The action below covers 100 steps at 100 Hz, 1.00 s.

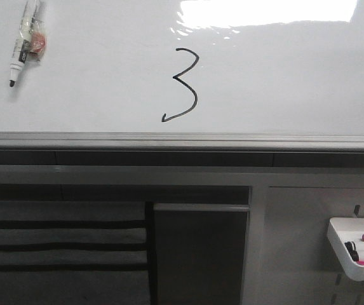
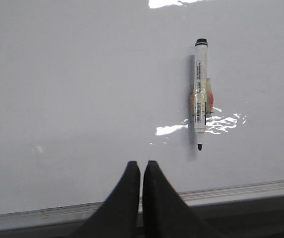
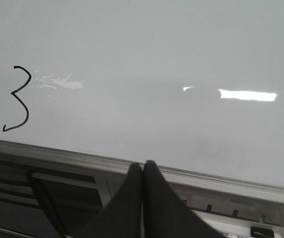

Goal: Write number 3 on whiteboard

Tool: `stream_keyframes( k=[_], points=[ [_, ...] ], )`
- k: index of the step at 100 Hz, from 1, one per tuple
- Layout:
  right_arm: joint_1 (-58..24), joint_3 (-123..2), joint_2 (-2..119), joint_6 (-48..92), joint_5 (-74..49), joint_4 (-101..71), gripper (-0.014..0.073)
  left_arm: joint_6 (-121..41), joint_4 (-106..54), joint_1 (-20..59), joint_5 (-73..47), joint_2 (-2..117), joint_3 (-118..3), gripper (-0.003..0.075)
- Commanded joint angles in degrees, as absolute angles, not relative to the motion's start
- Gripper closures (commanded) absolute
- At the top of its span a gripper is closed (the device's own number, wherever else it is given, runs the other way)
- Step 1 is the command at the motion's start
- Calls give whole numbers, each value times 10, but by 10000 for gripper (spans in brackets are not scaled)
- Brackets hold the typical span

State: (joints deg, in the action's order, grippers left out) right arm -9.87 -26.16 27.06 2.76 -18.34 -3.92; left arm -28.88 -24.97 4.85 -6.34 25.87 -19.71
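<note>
The whiteboard (image 1: 283,76) lies flat with a black number 3 (image 1: 185,86) drawn near its front middle; the 3 also shows in the right wrist view (image 3: 18,99). A white marker (image 1: 24,41) with its black tip uncapped lies on the board at the far left, also in the left wrist view (image 2: 200,94). My left gripper (image 2: 141,163) is shut and empty, over the board's front edge, short of the marker. My right gripper (image 3: 142,164) is shut and empty, over the grey edge strip (image 3: 206,181), well to the right of the 3. Neither gripper shows in the front view.
A small white marker tray (image 1: 343,244) with markers hangs below the board at the right. Bright light glare (image 1: 264,13) sits at the board's far side. Dark shelving (image 1: 61,244) lies below the front edge.
</note>
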Motion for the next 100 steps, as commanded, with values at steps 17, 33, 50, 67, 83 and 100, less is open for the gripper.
stream_keyframes(
  k=[17, 33, 50, 67, 83, 100],
  points=[
    [-95, -277, 272, 27, -136, -36, 663, -282, -257, 53, -18, 260, -212, 741],
    [-95, -277, 272, 27, -136, -36, 663, -282, -257, 50, -16, 177, -174, 741],
    [-95, -277, 272, 27, -136, -36, 663, -282, -257, 49, -7, 88, -124, 741],
    [-95, -277, 272, 27, -136, -36, 663, -281, -262, 49, 5, 36, -81, 741],
    [-95, -277, 272, 27, -136, -36, 663, -274, -243, 49, 7, -4, -52, 741],
    [-95, -277, 272, 27, -136, -36, 663, -63, -51, 48, 12, -19, -35, 741]
  ],
)
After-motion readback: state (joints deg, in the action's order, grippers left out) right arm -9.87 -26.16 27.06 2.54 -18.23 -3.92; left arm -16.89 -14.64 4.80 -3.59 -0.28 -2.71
